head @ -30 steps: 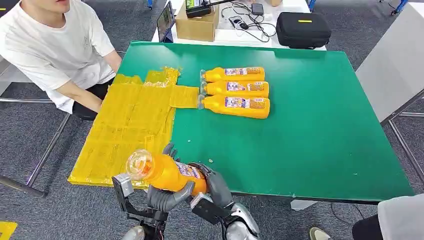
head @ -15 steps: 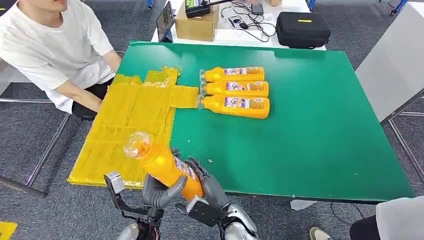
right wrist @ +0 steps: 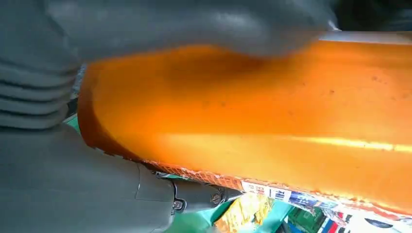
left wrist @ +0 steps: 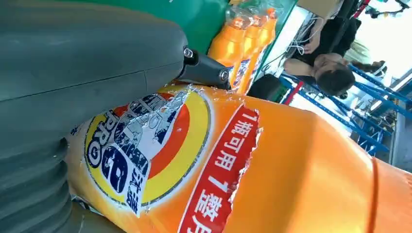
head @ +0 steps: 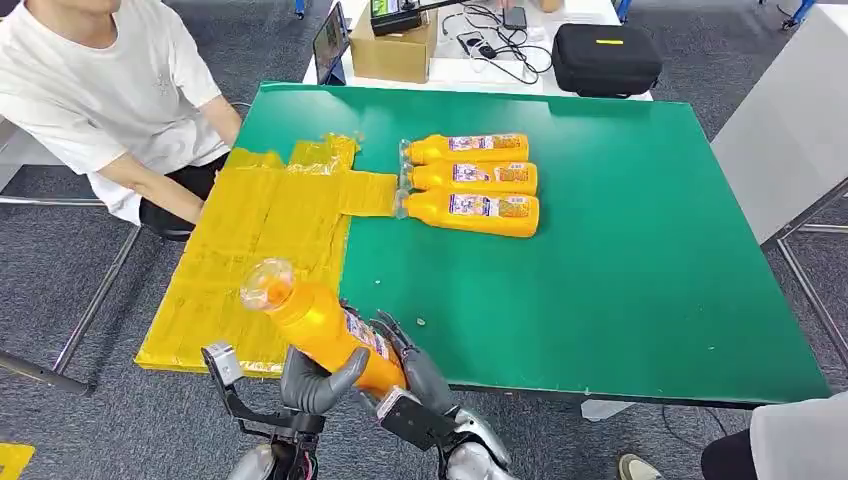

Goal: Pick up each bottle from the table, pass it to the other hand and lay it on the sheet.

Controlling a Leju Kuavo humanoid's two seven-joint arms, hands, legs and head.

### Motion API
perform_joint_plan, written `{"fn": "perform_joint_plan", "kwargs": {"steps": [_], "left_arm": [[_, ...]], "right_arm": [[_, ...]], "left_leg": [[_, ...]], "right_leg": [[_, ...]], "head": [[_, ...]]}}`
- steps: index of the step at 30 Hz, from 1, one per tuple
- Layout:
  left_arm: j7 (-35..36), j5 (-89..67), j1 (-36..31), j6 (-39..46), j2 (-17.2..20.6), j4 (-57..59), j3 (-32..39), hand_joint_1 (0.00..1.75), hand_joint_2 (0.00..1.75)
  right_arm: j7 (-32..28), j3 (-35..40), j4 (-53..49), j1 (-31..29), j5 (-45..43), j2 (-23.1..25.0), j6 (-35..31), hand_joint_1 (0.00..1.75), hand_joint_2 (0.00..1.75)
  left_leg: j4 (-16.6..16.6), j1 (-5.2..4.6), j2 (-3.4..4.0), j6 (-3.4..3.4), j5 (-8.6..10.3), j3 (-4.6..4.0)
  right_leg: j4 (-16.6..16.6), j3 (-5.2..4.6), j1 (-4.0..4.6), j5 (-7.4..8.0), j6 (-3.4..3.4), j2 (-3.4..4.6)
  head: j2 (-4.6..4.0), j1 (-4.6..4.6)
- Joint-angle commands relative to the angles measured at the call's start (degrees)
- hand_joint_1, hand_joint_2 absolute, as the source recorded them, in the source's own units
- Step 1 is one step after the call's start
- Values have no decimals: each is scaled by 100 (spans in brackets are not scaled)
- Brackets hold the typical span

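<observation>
My left hand (head: 318, 378) is wrapped around an orange bottle and my right hand (head: 420, 375) has opened to let it go, down at the near edge of the table (head: 620, 290). The left hand grips it from below and from the left, the right hand is open at the right side, fingers straight along the label. The bottle is up off the table, tilted, its clear cap pointing up and to the left, over the near corner of the yellow sheet (head: 255, 250). In the left wrist view the label (left wrist: 145, 145) faces the camera, big grey thumb (left wrist: 87, 43) pressed across the bottle. The right wrist view shows bare orange plastic with grey fingers (right wrist: 184, 22) over it. Three more bottles (head: 470, 182) lie side by side on the far part of the table, caps touching the sheet's right edge. A person (head: 110, 100) in a white shirt sits at the far left.
</observation>
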Motion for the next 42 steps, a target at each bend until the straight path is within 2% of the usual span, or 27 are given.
{"fn": "perform_joint_plan", "kwargs": {"steps": [1,2,3,4,5,8,11,17,21,26,30,31,42], "left_arm": [[136,-446,-228,612,-62,124,195,175,175],[135,-1179,-338,1441,-102,245,292,175,175],[118,-1659,-470,1909,-79,383,312,175,175],[82,-2727,-714,2828,54,698,242,175,175],[267,-3262,-1039,3249,155,1214,310,175,175],[91,-4082,-1617,3781,223,1943,644,175,175],[409,-5242,-2090,4465,318,2520,784,175,175],[1053,-6956,-3358,4267,571,4552,806,175,175],[900,-6660,-3954,3906,582,5635,1372,175,175],[934,-6672,-3966,3917,549,5697,1400,175,175],[1700,-7732,-4246,3767,811,6352,845,175,175],[1627,-7371,-4228,3626,739,6399,1213,175,175],[1966,-7442,-4288,3171,755,6790,1238,175,175]], "right_arm": [[-211,-143,-86,101,-8,-144,-470,0,0],[-260,-279,-207,236,61,-185,-830,0,0],[-282,-377,-320,332,-17,-224,-871,0,0],[-390,-536,-452,438,-73,-233,-1102,0,0],[-436,-704,-612,554,-78,-260,-1346,0,0],[-496,-1215,-909,736,-266,-222,-1611,0,0],[-498,-1590,-1021,803,-355,-142,-1691,0,0],[-517,-1531,-729,604,-396,10,-1151,0,0],[-580,-1384,-630,574,-496,111,-1014,0,0],[-585,-1361,-637,587,-502,82,-1006,0,0],[-604,-1329,-459,520,-548,112,-904,0,0],[-668,-1349,-385,487,-554,138,-950,0,0],[-746,-1468,-238,429,-727,251,-960,0,0]], "left_leg": [[-2,4,-5,-3,-5,18],[-3,5,-6,-4,-10,32],[-3,5,-12,-3,-4,20],[-5,5,-20,-4,-7,32],[-8,2,-28,-4,1,22],[-12,1,-28,-5,7,17],[-8,3,-29,-4,6,24],[-9,5,-18,-7,7,34],[-5,8,1,-10,3,39],[-3,8,5,-7,-1,36],[-2,8,5,-6,-3,38],[-5,3,7,-4,5,22],[-6,7,16,-9,0,41]], "right_leg": [[-5,22,5,-7,-8,-11],[-6,36,7,-12,-12,-14],[-7,27,7,-8,-9,-18],[-8,41,8,-13,-13,-29],[-8,32,4,-9,-10,-34],[-11,25,2,-3,-9,-31],[-7,33,5,-4,-12,-28],[-6,41,7,-3,-16,-26],[1,41,11,-2,-19,-7],[3,37,9,-6,-14,-6],[4,40,8,-6,-12,1],[3,24,3,2,-8,5],[1,41,8,-1,-17,8]], "head": [[0,0],[0,0],[0,0],[0,2],[0,2],[0,-2],[0,0],[0,0],[0,2],[0,-2],[0,0],[0,2],[0,0]]}}
